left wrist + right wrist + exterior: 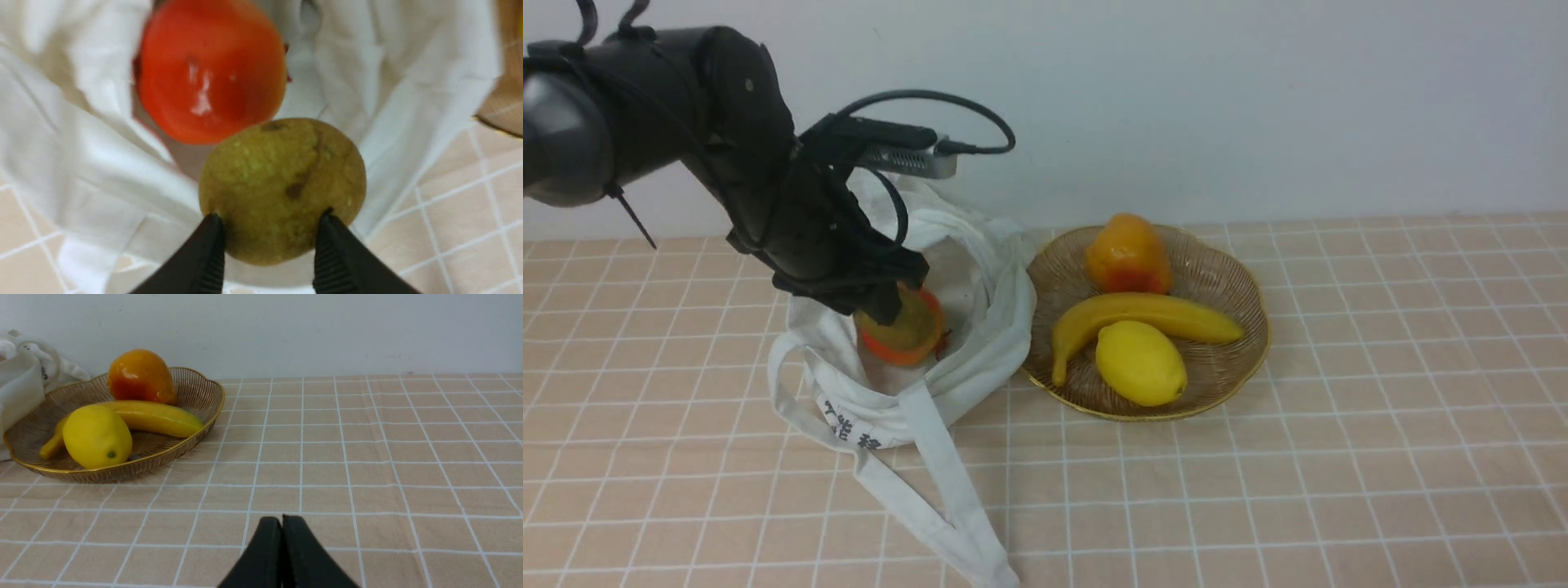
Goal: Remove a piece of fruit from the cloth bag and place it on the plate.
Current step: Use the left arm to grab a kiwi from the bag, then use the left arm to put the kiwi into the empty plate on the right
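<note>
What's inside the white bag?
A brownish-green kiwi, pinched by the left gripper, and a shiny red-orange fruit next to it. The folds of the bag cover the bottom and corners, so anything else in there cannot be seen.

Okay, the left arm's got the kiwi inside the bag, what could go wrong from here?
The left gripper pinches the kiwi only with its fingertips, off its middle, so it may slip out on the lift. The cloth bag folds close around them and could snag and drag along. The plate already holds a banana, a lemon and an orange-red fruit, so the kiwi may roll off.
</note>
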